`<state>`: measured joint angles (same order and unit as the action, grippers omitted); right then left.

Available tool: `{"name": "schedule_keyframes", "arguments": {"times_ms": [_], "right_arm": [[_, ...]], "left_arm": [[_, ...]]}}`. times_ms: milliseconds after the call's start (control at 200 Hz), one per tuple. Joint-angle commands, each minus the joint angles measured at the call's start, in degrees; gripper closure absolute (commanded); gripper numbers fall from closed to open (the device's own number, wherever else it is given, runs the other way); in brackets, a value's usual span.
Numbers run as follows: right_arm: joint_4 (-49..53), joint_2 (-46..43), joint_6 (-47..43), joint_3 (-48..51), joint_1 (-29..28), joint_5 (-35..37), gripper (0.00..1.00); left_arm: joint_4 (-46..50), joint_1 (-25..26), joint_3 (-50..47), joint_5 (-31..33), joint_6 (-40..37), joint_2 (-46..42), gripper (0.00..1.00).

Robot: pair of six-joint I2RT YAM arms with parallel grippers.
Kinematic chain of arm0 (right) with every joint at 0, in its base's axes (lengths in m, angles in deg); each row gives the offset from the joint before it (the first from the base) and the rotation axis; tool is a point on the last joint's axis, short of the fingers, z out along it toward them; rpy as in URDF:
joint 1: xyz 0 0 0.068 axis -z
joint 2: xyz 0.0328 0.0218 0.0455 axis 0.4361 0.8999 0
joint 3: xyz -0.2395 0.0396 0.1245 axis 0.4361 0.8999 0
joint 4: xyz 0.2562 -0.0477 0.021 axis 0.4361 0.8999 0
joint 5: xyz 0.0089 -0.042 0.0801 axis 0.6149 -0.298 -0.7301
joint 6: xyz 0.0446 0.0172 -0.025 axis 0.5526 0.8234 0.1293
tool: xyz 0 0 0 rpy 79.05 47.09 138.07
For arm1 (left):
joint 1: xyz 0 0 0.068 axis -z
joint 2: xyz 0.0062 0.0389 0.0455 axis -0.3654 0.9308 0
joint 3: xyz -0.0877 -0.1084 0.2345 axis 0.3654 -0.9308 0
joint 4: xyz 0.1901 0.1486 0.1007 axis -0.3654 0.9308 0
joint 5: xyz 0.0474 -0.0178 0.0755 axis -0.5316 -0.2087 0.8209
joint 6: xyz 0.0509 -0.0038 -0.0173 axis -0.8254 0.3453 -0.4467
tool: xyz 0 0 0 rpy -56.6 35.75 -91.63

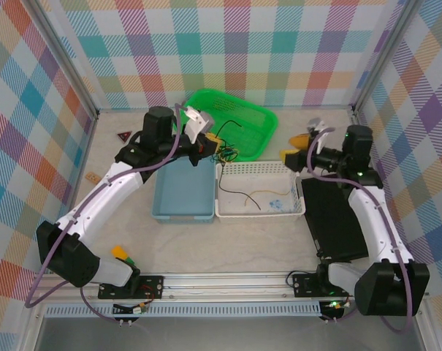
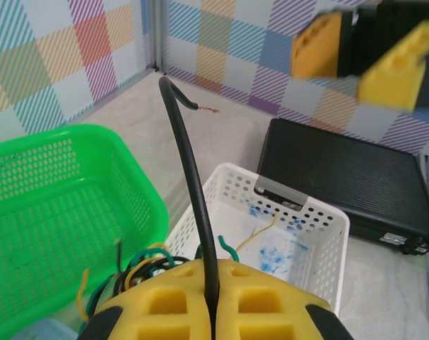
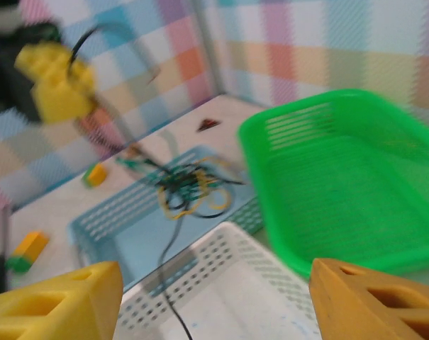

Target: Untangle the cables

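The left gripper (image 2: 213,301) pinches the thin, springy black cable (image 2: 189,184); a light, floppy knot of yellow and green wires (image 3: 189,188) hangs just below its jaws, and I'd take 1 loose loop; the right gripper (image 3: 214,294) gapes empty

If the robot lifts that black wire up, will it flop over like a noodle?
Probably not much. Above the shut left gripper, the black wire stands up in a curve by itself, so it seems a bit springy. It looks thin, so it is likely light. The tangle hanging under the gripper would probably get dragged along too.
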<state>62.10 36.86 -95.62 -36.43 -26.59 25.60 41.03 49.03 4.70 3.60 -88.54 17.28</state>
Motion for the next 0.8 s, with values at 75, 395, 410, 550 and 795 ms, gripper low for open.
{"name": "schedule_keyframes", "arguments": {"times_ms": [75,395,410,550,795], "right_arm": [[1.4,3.9,-3.1,-0.2,-7.0,-4.3,0.31],[-18.2,10.5,41.3,5.1,-13.6,3.2,0.40],[-18.7,10.8,43.4,5.1,-13.6,3.7,0.40],[-21.3,13.0,59.0,4.5,-13.6,3.8,0.46],[-18.9,15.4,71.8,2.0,-14.0,0.7,0.53]], "left_arm": [[-1.6,0.0,3.4,-3.9,0.9,-1.5,1.00],[-0.9,0.8,4.5,-4.1,1.3,-2.5,1.00],[-0.9,0.8,4.5,-4.0,1.3,-2.6,1.00],[-0.5,0.9,4.7,-3.6,1.2,-2.8,1.00],[-0.5,1.0,5.8,-3.5,1.7,-2.8,1.00]]}}
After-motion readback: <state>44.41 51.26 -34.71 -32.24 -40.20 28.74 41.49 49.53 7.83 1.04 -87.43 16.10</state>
